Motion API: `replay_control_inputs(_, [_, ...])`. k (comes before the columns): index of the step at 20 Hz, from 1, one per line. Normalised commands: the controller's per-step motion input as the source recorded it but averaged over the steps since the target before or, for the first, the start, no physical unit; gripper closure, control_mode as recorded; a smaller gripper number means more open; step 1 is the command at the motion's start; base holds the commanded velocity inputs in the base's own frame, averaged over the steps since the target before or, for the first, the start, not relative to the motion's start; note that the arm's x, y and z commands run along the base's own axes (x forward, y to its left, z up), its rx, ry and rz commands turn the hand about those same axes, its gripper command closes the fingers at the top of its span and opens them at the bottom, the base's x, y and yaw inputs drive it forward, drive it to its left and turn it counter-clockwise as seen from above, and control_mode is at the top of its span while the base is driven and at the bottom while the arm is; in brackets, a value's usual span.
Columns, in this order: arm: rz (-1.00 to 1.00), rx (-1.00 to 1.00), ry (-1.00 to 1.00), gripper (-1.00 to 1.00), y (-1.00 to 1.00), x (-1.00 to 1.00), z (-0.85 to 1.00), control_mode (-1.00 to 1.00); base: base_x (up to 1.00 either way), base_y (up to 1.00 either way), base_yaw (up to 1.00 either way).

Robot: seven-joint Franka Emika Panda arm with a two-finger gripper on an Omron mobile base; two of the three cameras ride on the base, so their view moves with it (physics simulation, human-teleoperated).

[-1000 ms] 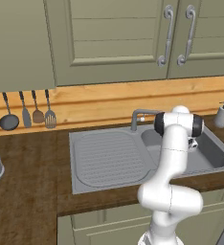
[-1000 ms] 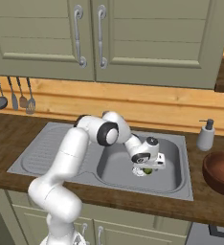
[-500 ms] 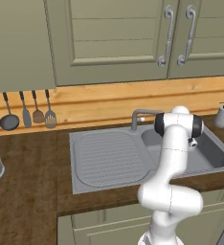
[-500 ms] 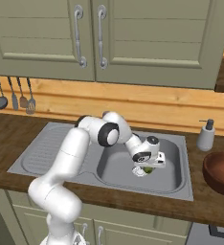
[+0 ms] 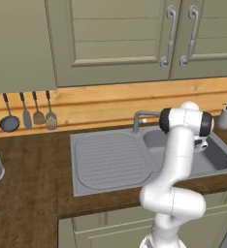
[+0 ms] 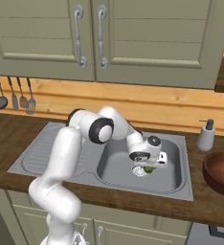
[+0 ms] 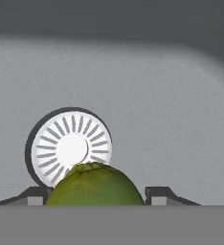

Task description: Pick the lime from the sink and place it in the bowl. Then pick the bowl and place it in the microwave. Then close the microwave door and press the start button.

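Lime [image 7: 95, 184] in sink [image 6: 173, 184] basin, just before the drain [image 7: 70, 147], between gripper [image 7: 97, 195] fingertips; soap dispenser [image 6: 206, 136] and bowl [image 6: 221, 172] on counter [image 6: 214, 210] right of sink.

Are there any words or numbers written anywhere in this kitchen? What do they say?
None: no words, numbers or signs can be read anywhere.
The small grey soap dispenser bottle on the dark wooden counter has no label.
The pale green cupboard doors are plain.
The grey steel sink and the small round green lime carry no writing.
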Motion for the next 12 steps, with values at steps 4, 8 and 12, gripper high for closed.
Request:
replay_control_inputs(4, [-0.05, -0.05, -0.02, 1.00, 0.00, -0.05, 1.00, -1.00, 0.00, 0.00, 0.00])
replay_control_inputs(8, [-0.08, -0.05, -0.06, 1.00, -0.02, -0.42, 1.00, -1.00, 0.00, 0.00, 0.00])
replay_control_inputs(12, [-0.08, -0.05, -0.10, 1.00, -0.24, -0.54, 1.00, -1.00, 0.00, 0.00, 0.00])
